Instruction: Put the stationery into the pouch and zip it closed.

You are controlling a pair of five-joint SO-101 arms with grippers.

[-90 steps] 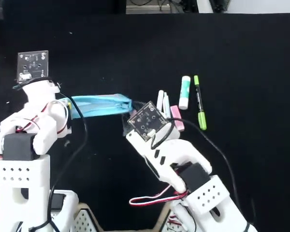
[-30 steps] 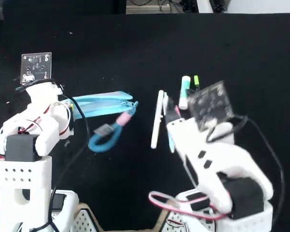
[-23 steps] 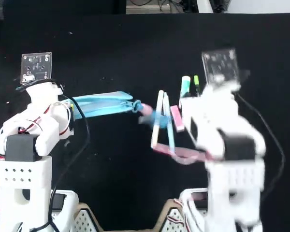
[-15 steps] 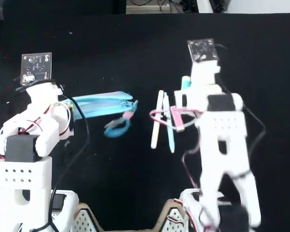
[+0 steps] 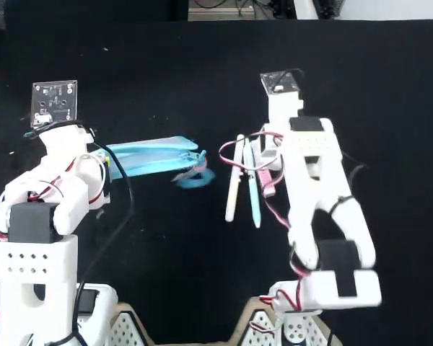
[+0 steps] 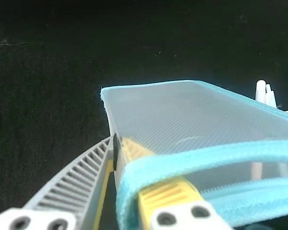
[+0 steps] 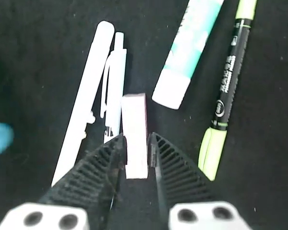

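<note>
black table | left pincer clamps pouch | right pincer reaches for eraser

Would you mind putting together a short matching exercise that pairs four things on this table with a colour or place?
Things:
1. pouch
2. eraser
3. marker
4. glue stick

Descriptions:
A. green and black
B. held in the left gripper
C. under the right gripper
D. white and teal, lying free on the table

Pairs: 1-B, 2-C, 3-A, 4-D

The right hand reaches for the pink eraser, just beside two white pens.
</note>
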